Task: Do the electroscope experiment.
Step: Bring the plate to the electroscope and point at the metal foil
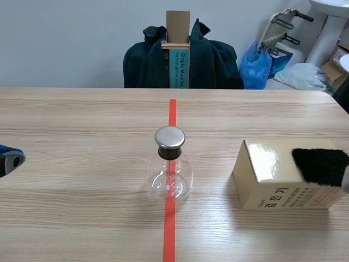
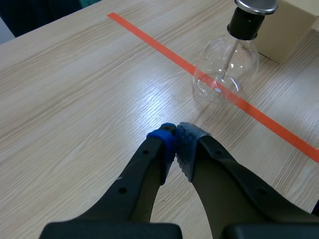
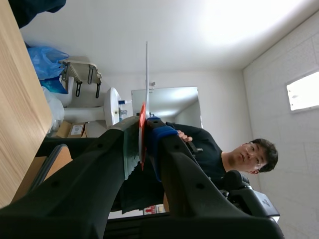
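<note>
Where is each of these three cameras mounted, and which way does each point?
Scene view: sits between the arms, faces across the table at the electroscope flask and box; the left jaws' tip shows.
Left wrist view: rides the left arm, looks forward and down past its shut, empty jaws toward the flask.
Right wrist view: rides the right arm, turned sideways toward the room; the right jaws clamp a thin strip.
Shared: scene and left wrist views both show the flask and orange-red tape.

Flask (image 1: 170, 173) mid-table, box (image 1: 271, 183) to its right, fur pad (image 1: 319, 165) atop
</note>
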